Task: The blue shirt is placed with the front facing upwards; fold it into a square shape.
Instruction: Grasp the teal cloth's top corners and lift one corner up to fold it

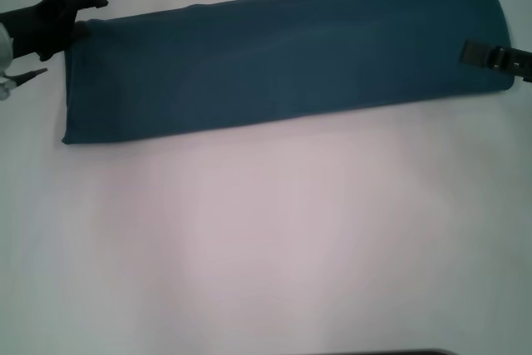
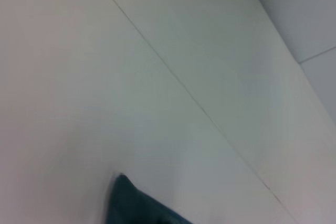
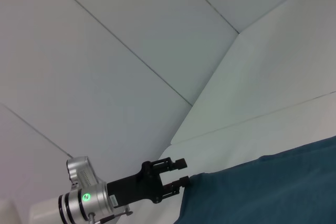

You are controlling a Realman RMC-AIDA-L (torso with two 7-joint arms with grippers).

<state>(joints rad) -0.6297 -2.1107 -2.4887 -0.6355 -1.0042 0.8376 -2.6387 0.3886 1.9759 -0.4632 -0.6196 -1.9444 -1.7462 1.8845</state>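
Bare white table (image 1: 266, 247) fills the near part of the head view, with nothing resting on it; farther back lies the blue shirt (image 1: 283, 60), already folded lengthwise into a long narrow band that runs across the table from the robot's left to its right, tilted a little so the right end sits farther away; only plain teal cloth shows, no lettering and no sleeves, so the sides appear to be tucked under or inside; the left gripper (image 1: 83, 10) is at the far corner of the band's left end, touching or just beside the cloth, and in the right wrist view its two dark fingers (image 3: 181, 182) stand a little apart at the shirt's corner, though whether cloth lies between them cannot be told; the right gripper (image 1: 486, 54) rests on the band's right end near the edge, and whether its jaws are spread or pinching the cloth cannot be told; as a judgement, the lengthwise folds are done and the task is past halfway; what remains is to fold the long band across itself, end toward end, until it makes a square.
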